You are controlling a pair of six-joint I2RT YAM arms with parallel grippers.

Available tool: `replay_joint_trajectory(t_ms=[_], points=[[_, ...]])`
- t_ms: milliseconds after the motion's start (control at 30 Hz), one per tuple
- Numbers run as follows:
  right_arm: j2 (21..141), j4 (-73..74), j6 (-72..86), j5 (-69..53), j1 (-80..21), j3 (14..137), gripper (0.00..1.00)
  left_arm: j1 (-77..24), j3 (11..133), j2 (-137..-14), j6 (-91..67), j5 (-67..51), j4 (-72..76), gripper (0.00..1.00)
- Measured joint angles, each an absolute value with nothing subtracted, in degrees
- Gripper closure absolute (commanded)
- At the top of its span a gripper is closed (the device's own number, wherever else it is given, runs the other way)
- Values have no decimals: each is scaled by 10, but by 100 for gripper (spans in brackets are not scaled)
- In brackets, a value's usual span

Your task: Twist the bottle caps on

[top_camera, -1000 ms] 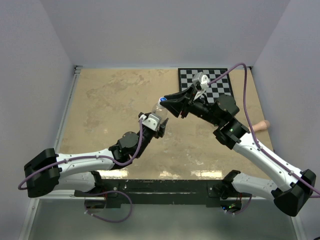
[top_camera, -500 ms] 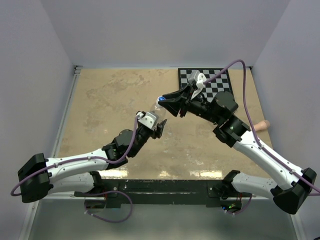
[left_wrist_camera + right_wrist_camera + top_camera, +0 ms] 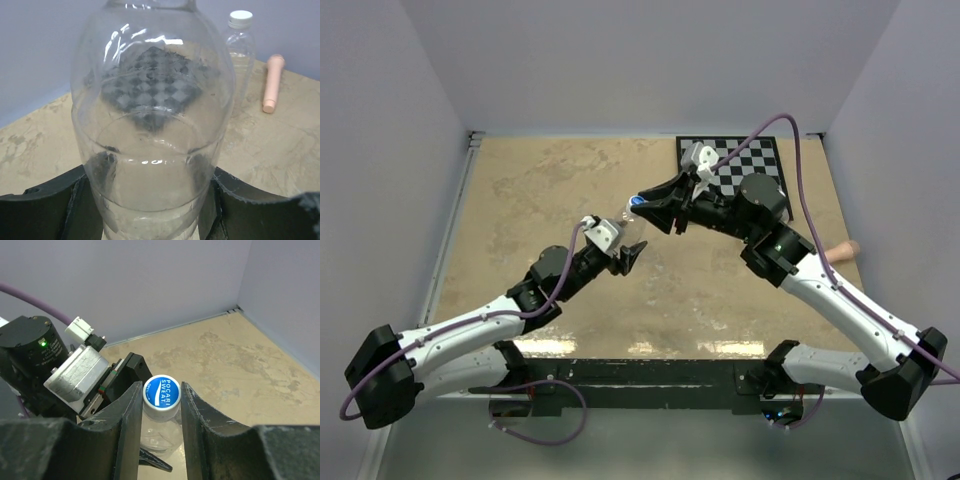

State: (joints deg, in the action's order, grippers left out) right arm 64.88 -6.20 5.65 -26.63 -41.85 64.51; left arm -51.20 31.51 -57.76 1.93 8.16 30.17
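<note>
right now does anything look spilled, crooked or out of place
Nothing spilled or damaged. The only stray item is a pinkish stick lying on the table near the white-capped bottle. The blue cap looks level on the held bottle.

Bright, even, diffuse from overhead. Faint soft shadows under arms (image 3: 470, 325) on table (image 3: 540, 200); white glare strip along near edge. Left wrist: streaky highlights on clear bottle (image 3: 150, 145) shoulder, checker pattern (image 3: 150, 85) warped through plastic, far capped bottle (image 3: 240, 50) and pinkish stick (image 3: 272, 82) slightly soft. Right wrist: blue cap (image 3: 161, 392) sharp, print readable; right gripper's fingers (image 3: 125, 440) blurred, dark.
</note>
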Motion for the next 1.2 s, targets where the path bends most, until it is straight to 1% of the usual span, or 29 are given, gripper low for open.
replay_joint_trajectory(t_ms=[167,367,433,567,667,767,867,933,1133,1200], points=[[652,-40,44,-282,-419,652,99,-496,311,-564,5,27,277,100],[653,-47,62,-278,-419,654,99,-497,305,-563,-18,23,295,100],[653,-50,70,-272,-422,652,99,-508,300,-564,-22,42,304,100],[653,-56,83,-248,-430,651,97,-548,300,-576,-21,123,327,100],[652,-56,86,-233,-435,650,94,-566,300,-585,-18,173,339,100],[652,-57,86,-220,-439,648,81,-570,300,-587,-13,195,339,100],[651,-58,86,-216,-439,646,56,-572,300,-588,-8,204,339,100],[651,-57,85,-216,-439,646,45,-572,300,-588,-8,204,338,100],[641,6,85,-239,-446,636,29,-567,301,-566,-24,220,362,100],[631,26,79,-247,-446,637,26,-559,301,-546,-33,212,345,100]])
